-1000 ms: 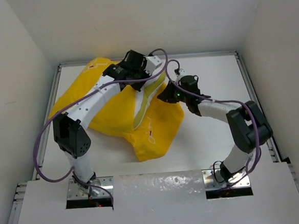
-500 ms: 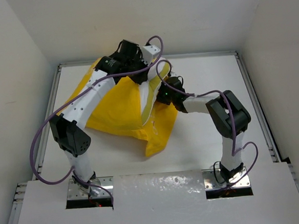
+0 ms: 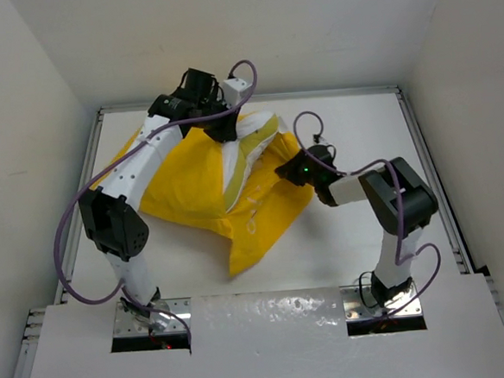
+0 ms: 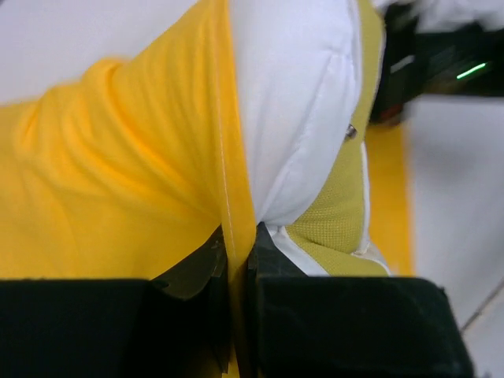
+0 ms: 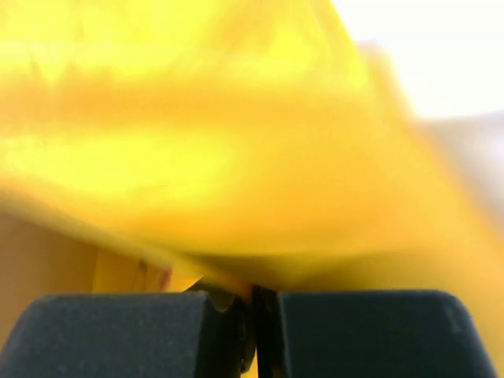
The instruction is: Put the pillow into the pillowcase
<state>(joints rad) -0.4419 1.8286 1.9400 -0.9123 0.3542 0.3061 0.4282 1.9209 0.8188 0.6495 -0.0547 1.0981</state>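
White table [image 3: 359,242]: limp, likely slippery pillowcase [image 3: 187,189] clamped by left gripper [image 4: 234,256] and right gripper [image 5: 252,298]; pillow [image 4: 291,110] likely compressible, best held at corner

I see the yellow pillowcase [image 3: 191,180] rumpled and heaped left of centre, with the plump white quilted pillow [image 3: 233,169] mostly inside it, only a white panel and yellow-green strip showing at the opening.
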